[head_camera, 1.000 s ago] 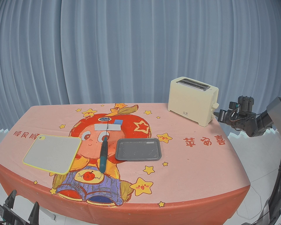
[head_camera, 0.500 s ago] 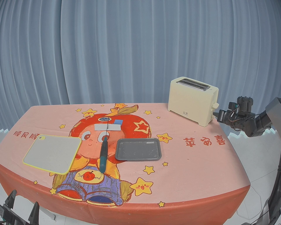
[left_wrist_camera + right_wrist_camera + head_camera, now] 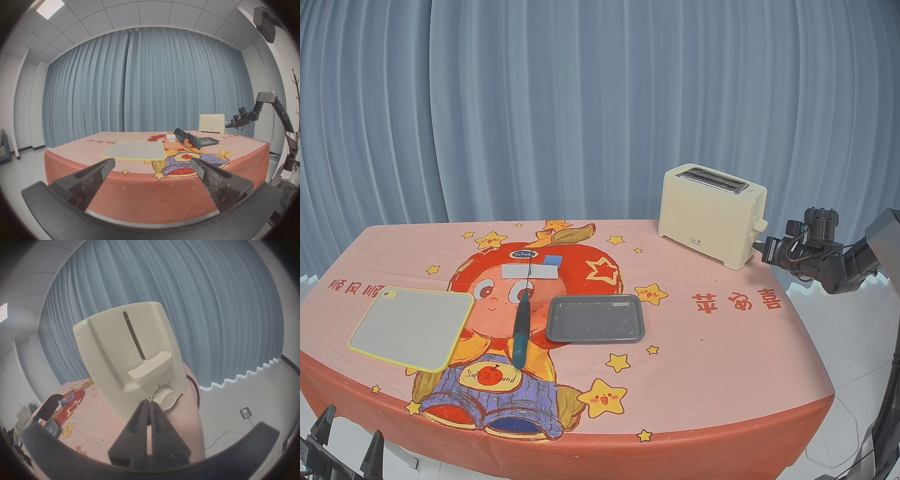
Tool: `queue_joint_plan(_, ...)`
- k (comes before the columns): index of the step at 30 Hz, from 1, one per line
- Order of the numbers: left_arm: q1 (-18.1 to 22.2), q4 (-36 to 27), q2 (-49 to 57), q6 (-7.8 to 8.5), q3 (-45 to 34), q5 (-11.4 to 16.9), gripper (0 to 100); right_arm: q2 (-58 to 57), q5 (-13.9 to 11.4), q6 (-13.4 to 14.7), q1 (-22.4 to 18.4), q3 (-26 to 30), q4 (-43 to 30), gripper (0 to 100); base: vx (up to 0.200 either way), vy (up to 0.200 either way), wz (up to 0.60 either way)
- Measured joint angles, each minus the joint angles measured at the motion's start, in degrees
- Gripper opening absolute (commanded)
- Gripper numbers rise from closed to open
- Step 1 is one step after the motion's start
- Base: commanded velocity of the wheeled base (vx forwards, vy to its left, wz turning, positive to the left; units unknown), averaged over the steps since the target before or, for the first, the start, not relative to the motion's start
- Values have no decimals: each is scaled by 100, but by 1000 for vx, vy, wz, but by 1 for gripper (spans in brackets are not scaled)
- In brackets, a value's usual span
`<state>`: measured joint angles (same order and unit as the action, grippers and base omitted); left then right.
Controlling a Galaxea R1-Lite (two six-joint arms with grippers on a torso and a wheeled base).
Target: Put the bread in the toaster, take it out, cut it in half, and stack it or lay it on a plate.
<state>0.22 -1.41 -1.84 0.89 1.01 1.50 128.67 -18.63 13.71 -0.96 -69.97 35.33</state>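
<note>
Hovering right end effector: fingers pressed together, just beside toaster dial.
Left end effector: spread wide, before the desk edge.

The jaws, pressed together, point at the cream toaster's end, tips just beside its dial, the lever beyond.

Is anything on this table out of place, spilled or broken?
Nothing stands out. The cutting board lies a little askew, the knife lies on the cloth between it and the grey tray, and the toaster stands upright.
</note>
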Motion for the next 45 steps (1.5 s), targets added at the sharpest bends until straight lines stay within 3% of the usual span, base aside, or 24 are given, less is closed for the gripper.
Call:
queue_joint_plan(12, 2, 0, 0, 0, 0, 0, 100, -34, 7, 2, -2, -28, 173, 0, 0, 0, 0)
queue_joint_plan(17, 2, 0, 0, 0, 0, -2, 100, 46, 141, 7, -7, -34, 479, 0, 0, 0, 0)
queue_joint_plan(45, 2, 0, 0, 0, 0, 0, 100, 143, 166, 2, 28, 77, 417, 0, 0, 0, 0)
